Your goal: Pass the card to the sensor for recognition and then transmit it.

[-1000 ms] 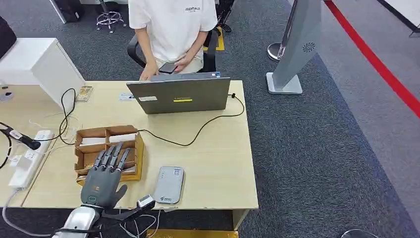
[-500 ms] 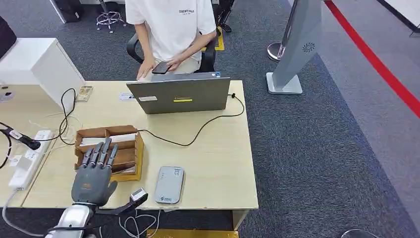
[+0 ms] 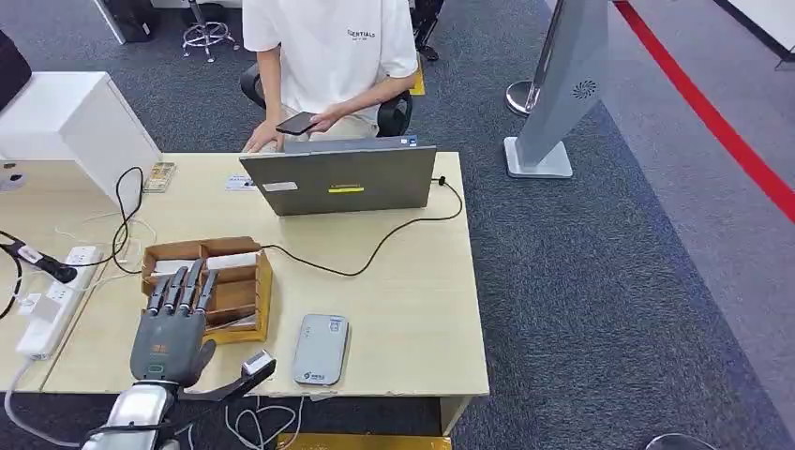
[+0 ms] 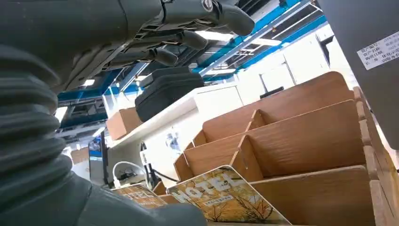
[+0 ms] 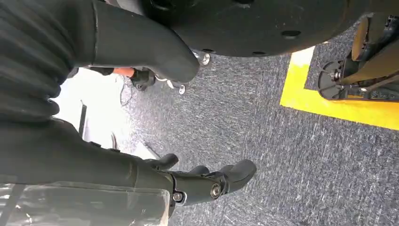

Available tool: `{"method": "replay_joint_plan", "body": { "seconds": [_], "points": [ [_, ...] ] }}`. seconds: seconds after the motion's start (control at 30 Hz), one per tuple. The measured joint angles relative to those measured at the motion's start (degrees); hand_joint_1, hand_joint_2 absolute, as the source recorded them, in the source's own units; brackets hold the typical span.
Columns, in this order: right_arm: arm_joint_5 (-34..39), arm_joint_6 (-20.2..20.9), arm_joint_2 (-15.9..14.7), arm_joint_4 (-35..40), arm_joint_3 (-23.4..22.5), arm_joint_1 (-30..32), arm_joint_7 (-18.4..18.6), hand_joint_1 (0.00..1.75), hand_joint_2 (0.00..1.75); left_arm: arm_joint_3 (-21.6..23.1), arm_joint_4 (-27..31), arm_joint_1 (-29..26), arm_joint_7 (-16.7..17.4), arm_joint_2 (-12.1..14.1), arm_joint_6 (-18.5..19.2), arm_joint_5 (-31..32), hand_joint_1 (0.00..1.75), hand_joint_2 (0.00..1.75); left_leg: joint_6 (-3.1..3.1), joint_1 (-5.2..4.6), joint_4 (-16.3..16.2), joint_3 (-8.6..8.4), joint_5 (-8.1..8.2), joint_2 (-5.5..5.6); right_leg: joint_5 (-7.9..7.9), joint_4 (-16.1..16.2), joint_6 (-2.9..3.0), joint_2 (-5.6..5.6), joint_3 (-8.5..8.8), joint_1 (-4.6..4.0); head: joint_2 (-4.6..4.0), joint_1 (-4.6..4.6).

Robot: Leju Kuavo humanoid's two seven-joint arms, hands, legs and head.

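My left hand point(image 3: 173, 323) hovers flat, fingers spread and holding nothing, over the near left part of a wooden card box point(image 3: 202, 249). White cards point(image 3: 234, 261) lie in the box's far slots. In the left wrist view the fingers point(image 4: 188, 28) stretch above the box dividers point(image 4: 301, 141), and a yellow "HOTEL" card point(image 4: 221, 197) stands in the nearest slot. The grey card sensor point(image 3: 320, 349) lies flat on the table to the right of the box. My right hand point(image 5: 207, 181) hangs over grey carpet with nothing in it.
A grey laptop point(image 3: 342, 178) stands at the table's far edge, its black cable point(image 3: 375, 248) running across the middle. A person point(image 3: 323, 56) sits behind it holding a phone. A power strip point(image 3: 52, 309) with cables lies at the left.
My left hand has shifted left and a little away from the near edge, still flat above the box. The person behind the laptop has moved the phone.
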State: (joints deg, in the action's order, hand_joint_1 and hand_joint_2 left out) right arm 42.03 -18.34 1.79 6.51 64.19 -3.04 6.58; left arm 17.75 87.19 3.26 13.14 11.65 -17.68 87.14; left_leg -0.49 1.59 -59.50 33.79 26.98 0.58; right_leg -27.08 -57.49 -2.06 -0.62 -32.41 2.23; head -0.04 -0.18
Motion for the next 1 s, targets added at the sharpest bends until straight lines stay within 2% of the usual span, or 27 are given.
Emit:
{"method": "replay_joint_plan", "body": {
  "seconds": [0.37, 0.8, 0.83, 1.0],
  "points": [
    [0.57, -0.11, 0.07, 0.0, 0.11, -0.06, -0.17, 0.0, 1.75, -0.26, -0.98, 0.5, -0.55, -0.92, 2.19, -1.18, 0.0, 1.75, 0.0, 0.0, 0.0, 0.0, 0.0, 0.0, 0.0, 0.0, 0.0, 0.0, 0.0, 0.0, 0.0, -0.02],
    [0.83, -0.18, 0.07, 0.0, 0.24, -0.27, -0.35, 0.0, 1.75, -0.39, -3.28, 1.07, -0.7, -2.32, 2.78, -1.53, 0.0, 1.75, 0.0, 0.0, 0.0, 0.0, 0.0, 0.0, 0.0, 0.0, 0.0, 0.0, 0.0, 0.0, 0.0, 0.0],
    [0.83, -0.17, 0.07, 0.0, 0.26, -0.27, -0.39, 0.0, 1.75, -0.42, -3.43, 1.08, -0.7, -2.38, 2.78, -1.55, 1.75, 1.75, 0.0, 0.0, 0.0, 0.0, 0.0, 0.0, 0.0, 0.0, 0.0, 0.0, 0.0, 0.0, 0.0, -0.02],
    [0.96, -0.18, 0.07, 0.0, 0.26, -0.27, -0.41, 0.0, 1.75, -0.48, -3.78, 1.07, -0.96, -2.6, 3.28, -1.57, 1.75, 1.75, 0.0, 0.0, 0.0, 0.0, 0.0, 0.0, 0.0, 0.0, 0.0, 0.0, 0.0, 0.0, 0.0, 0.0]
  ]
}}
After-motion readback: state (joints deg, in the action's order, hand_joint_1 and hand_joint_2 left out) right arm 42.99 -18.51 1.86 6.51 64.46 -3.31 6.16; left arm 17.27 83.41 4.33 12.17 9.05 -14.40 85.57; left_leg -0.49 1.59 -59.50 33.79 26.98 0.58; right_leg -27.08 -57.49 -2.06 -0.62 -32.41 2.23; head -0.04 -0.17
